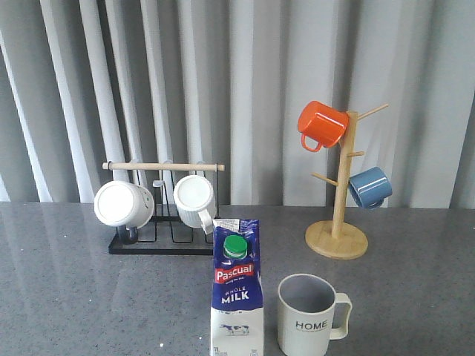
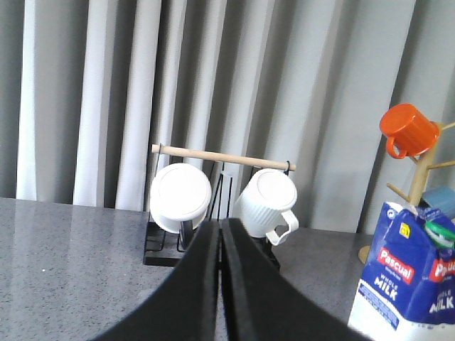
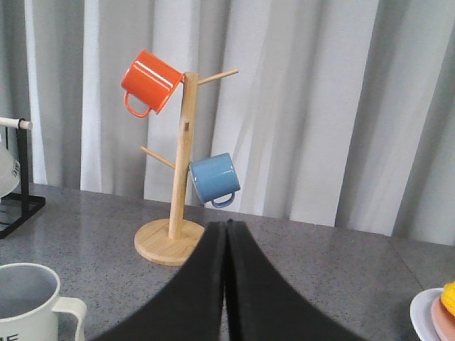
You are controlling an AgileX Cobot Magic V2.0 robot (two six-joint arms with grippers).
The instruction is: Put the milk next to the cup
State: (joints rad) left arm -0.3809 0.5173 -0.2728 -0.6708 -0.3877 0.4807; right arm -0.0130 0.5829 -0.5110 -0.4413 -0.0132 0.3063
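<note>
The milk (image 1: 237,297) is a tall blue-and-white Pascual carton with a green cap, standing upright at the front of the grey table. Just to its right, a small gap away, stands the cup (image 1: 309,315), a pale smooth mug lettered HOME with its handle to the right. In the left wrist view the milk (image 2: 409,273) shows at the edge, apart from my left gripper (image 2: 220,226), which is shut on nothing. My right gripper (image 3: 227,226) is also shut and empty, with the cup (image 3: 32,302) off to its side. Neither gripper appears in the front view.
A black rack (image 1: 162,241) with a wooden bar holds two white mugs (image 1: 124,203) behind the milk. A wooden mug tree (image 1: 338,237) at the back right carries an orange mug (image 1: 322,124) and a blue mug (image 1: 369,186). A plate's edge (image 3: 435,312) shows in the right wrist view.
</note>
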